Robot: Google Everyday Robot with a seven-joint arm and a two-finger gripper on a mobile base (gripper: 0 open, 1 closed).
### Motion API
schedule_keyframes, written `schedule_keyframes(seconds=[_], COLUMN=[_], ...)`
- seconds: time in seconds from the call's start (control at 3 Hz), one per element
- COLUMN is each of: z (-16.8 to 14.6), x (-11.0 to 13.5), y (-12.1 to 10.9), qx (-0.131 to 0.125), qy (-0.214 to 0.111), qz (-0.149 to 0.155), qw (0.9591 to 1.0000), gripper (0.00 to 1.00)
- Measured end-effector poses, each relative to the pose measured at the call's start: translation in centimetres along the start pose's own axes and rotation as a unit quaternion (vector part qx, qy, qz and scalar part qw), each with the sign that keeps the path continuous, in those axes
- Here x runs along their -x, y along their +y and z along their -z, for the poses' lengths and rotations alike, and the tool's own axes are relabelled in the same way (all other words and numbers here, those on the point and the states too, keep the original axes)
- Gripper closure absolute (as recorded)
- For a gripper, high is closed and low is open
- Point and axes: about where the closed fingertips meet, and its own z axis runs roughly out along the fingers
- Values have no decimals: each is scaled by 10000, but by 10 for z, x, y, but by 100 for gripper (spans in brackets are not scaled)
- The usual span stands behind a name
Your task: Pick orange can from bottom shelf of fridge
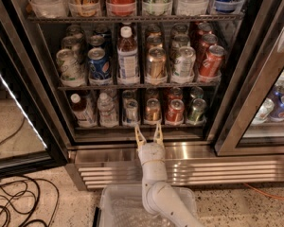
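The fridge [189,167] stands open in front of me, its dark wire racks full of drinks. On the bottom shelf [114,126] the coppery-orange can [153,110] stands upright in a middle lane, between a silver can [131,110] and a red can [175,111]. My gripper [148,129] is open, fingers pointing up at the shelf's front edge. It is just below and in front of the orange can, a little to its left, and not touching it.
Two bottles [80,110] stand at the shelf's left and a green can [196,110] at its right. The open glass door [19,122] is at left, with black cables [14,202] on the floor. A second cooler [274,108] is at right. A clear tray [123,207] sits below my arm.
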Motion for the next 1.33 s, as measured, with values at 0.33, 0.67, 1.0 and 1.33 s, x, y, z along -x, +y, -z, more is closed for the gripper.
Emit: schedule_keyframes(seconds=[0.33,0.67,1.0,1.33], z=[-7,-16,-37,-43], x=[-1,-3,-11,-15], y=[-3,-5,-9,-11], qx=[-80,-135,-150,-181], qy=[-37,-46,50,87], qz=[4,12,0,12], qw=[10000,9999,9999,9998], gripper=[41,40,40,40])
